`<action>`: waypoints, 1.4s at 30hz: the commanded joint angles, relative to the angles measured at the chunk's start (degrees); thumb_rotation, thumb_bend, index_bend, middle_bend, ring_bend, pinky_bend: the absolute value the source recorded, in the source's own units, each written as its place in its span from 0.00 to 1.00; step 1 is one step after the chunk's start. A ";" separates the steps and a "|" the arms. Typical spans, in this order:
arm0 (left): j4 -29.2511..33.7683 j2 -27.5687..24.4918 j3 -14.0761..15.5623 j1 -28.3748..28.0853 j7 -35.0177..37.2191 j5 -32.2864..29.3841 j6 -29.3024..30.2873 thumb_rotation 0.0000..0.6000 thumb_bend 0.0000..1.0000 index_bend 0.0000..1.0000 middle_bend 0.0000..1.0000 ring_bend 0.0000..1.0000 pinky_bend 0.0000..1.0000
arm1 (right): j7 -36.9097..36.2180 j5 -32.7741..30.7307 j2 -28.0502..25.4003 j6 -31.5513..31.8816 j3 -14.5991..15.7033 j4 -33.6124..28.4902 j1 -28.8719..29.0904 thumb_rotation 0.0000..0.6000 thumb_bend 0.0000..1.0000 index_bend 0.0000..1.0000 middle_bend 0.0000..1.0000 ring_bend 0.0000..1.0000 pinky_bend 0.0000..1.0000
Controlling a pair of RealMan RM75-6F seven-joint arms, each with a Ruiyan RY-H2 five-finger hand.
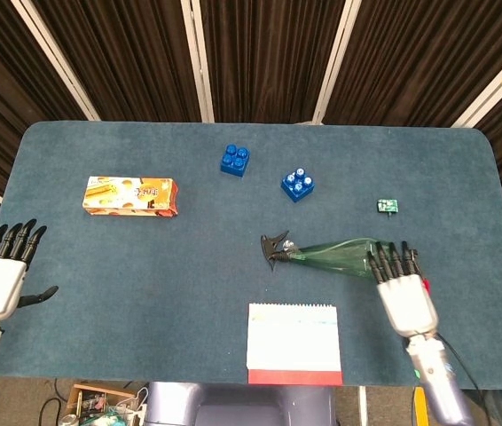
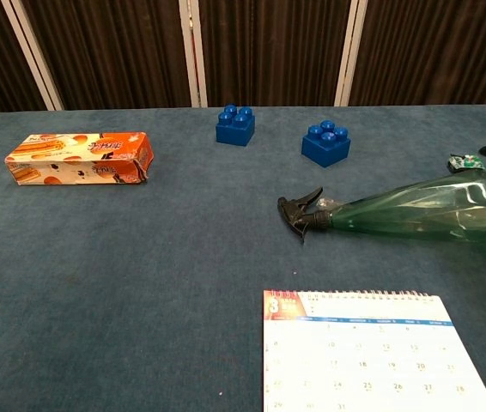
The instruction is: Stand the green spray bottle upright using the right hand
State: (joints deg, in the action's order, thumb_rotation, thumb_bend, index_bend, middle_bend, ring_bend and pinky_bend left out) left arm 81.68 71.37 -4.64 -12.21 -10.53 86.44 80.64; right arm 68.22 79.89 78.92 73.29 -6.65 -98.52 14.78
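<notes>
Right hand [image 1: 403, 288], fingers spread, apparently holding nothing, over green spray bottle [image 1: 338, 256] base, lower right; bottle may roll away.

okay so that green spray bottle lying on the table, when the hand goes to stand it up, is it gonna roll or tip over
The green spray bottle lies on its side; its rounded body looks apt to roll if nudged. It appears clear and probably empty, so likely light. Its body tapers to the black trigger head, so upright it may tip easily. The right hand reaches over its wide end.

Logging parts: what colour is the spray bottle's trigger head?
Black trigger head, clearest in the chest view.
</notes>
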 commanded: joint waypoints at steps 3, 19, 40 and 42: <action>-0.59 0.46 -0.01 -0.28 -0.97 -0.32 -0.03 1.00 0.05 0.00 0.00 0.03 0.04 | 22.73 -14.22 12.99 -4.55 -3.31 4.63 9.33 1.00 0.15 0.00 0.00 0.00 0.00; 0.84 1.05 -1.32 -2.05 -4.73 -5.49 -4.08 1.00 0.05 0.00 0.00 0.03 0.04 | 31.72 -21.56 22.11 -4.02 -3.76 9.24 19.86 1.00 0.15 0.00 0.00 0.00 0.00; -0.53 2.71 -2.31 -3.42 -9.09 -10.98 -6.60 1.00 0.05 0.00 0.00 0.03 0.04 | 23.98 -29.59 20.68 -11.47 -2.30 19.59 28.19 1.00 0.24 0.28 0.00 0.00 0.00; -0.75 2.76 -2.40 -3.55 -9.10 -11.44 -6.92 1.00 0.05 0.00 0.00 0.03 0.04 | 24.19 -30.46 20.90 -11.29 -1.61 19.96 28.49 1.00 0.25 0.35 0.00 0.00 0.00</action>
State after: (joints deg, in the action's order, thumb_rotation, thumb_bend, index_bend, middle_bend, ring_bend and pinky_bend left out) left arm 81.02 74.09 -6.98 -15.70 -19.62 75.10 73.82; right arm 92.37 49.95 99.67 61.96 -8.75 -78.91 42.97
